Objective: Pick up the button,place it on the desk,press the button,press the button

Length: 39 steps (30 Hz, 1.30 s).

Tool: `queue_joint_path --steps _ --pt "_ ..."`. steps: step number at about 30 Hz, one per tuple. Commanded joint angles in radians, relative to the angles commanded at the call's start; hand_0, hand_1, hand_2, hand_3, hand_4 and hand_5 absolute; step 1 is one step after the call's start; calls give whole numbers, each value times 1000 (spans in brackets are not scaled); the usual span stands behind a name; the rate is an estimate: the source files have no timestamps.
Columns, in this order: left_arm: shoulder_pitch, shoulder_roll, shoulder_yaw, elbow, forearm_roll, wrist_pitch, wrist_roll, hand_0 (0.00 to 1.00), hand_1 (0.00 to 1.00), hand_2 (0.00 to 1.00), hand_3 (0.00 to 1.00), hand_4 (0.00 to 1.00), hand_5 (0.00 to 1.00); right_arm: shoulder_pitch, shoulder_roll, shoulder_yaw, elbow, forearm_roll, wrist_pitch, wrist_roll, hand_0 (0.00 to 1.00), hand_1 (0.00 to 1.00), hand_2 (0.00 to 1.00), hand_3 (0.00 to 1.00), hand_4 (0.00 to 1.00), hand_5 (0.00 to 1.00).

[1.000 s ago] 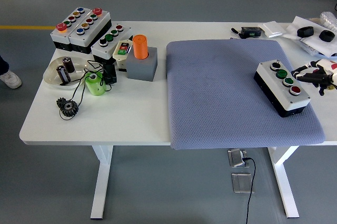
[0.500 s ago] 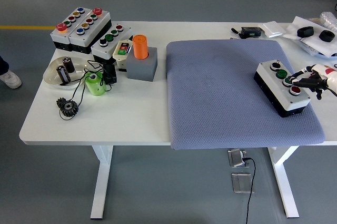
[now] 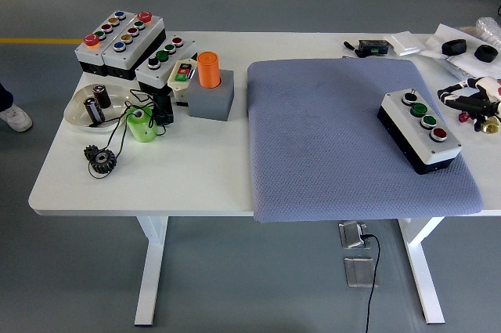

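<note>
At the right edge of the view, the right hand reaches in low over the table, fingers loosely extended and holding nothing. Just to its left, apart from the fingertips, one black-and-white button box with four buttons lies on the grey mat. Far to its left sit three more button boxes.

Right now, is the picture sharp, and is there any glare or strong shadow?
Head view: even, soft light, only faint shadows beneath the table; no glare on the button box or grey mat; the right hand at the edge looks slightly blurred.
</note>
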Motion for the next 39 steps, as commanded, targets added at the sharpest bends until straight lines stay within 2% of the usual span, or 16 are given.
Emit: queue_joint_path --steps 3,4,8,10,11,13,16,17,25,31,39 --pt "-1 1 -6 0 4 0 0 672 700 721 524 375 998 0 7 -6 -7 -29 -52 37 134 2 81 711 611 630" --pt "-1 1 -11 0 7 1 -1 672 701 722 524 375 998 5 13 -16 -16 -63 -68 39 405 215 374 842 801 520" --pt "-4 1 -12 0 7 1 -2 672 701 722 524 375 998 15 41 -28 -54 -197 -103 54 405 215 374 842 801 520" --pt "-4 1 -14 0 7 1 -2 672 701 722 524 375 998 15 51 -27 -65 -225 -111 57 405 215 374 842 801 520" --pt "-4 1 -14 0 7 1 -2 672 701 721 524 374 996 15 51 -27 -65 -226 -111 57 931 875 972 998 902 458" --pt "-4 1 -15 0 7 1 -2 672 701 721 524 374 996 20 104 -28 -109 -250 -123 53 931 875 972 998 902 458" --pt "-5 2 -8 0 3 0 -1 672 701 721 524 374 996 20 156 -29 -153 -260 -129 48 931 875 972 998 902 458" --pt "-5 2 -5 0 0 0 -2 672 701 721 524 375 997 19 177 -29 -172 -260 -126 43 981 932 998 998 938 402" --pt "-7 1 -5 0 -6 0 -3 672 700 721 523 376 996 28 267 -41 -258 -312 -107 -7 998 955 998 998 946 380" --pt "-9 0 5 0 -19 0 -5 673 700 721 523 375 996 37 312 -53 -305 -326 -97 -43 998 959 998 998 954 370" --pt "-1 0 5 0 -8 0 -1 672 701 721 523 376 996 48 346 -68 -340 -354 -97 -88 998 954 998 998 956 367"
